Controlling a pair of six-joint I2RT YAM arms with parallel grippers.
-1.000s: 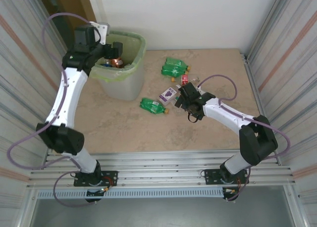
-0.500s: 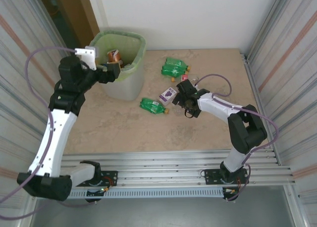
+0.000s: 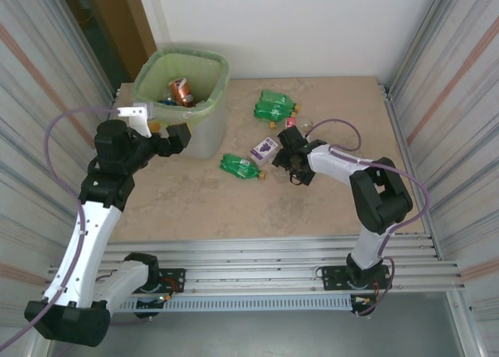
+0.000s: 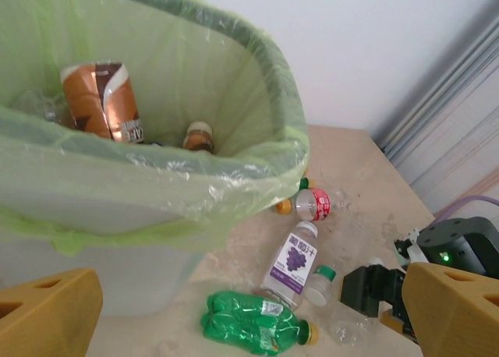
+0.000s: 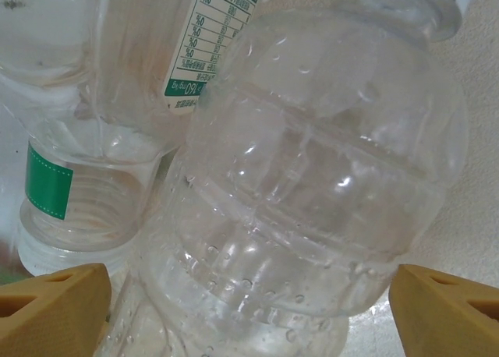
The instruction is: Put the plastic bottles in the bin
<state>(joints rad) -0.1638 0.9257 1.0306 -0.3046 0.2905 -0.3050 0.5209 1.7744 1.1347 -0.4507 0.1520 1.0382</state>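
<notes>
Right gripper [image 3: 291, 160]: down on the loose heap, well right of the bin [image 3: 209, 65]. Jaws wide apart either side of a clear bottle [image 5: 312, 193], not clamped yet.
Left gripper [image 3: 176, 136]: spread and empty, just beside the bin's near wall.
Bottles: a brown-label bottle [image 3: 182, 92] in the bin; green bottles [image 3: 240, 166] and a purple-label bottle [image 3: 265, 147] out on the table [image 3: 327, 209].
Doing it well: centre on the ribbed belly and squeeze gently, since crushed plastic slips. A neighbour [image 5: 47, 182] touches it, so lift straight up.

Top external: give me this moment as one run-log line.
left gripper: open, empty, beside bin | right gripper: open, straddling clear bottle | table: green bottles remaining
</notes>
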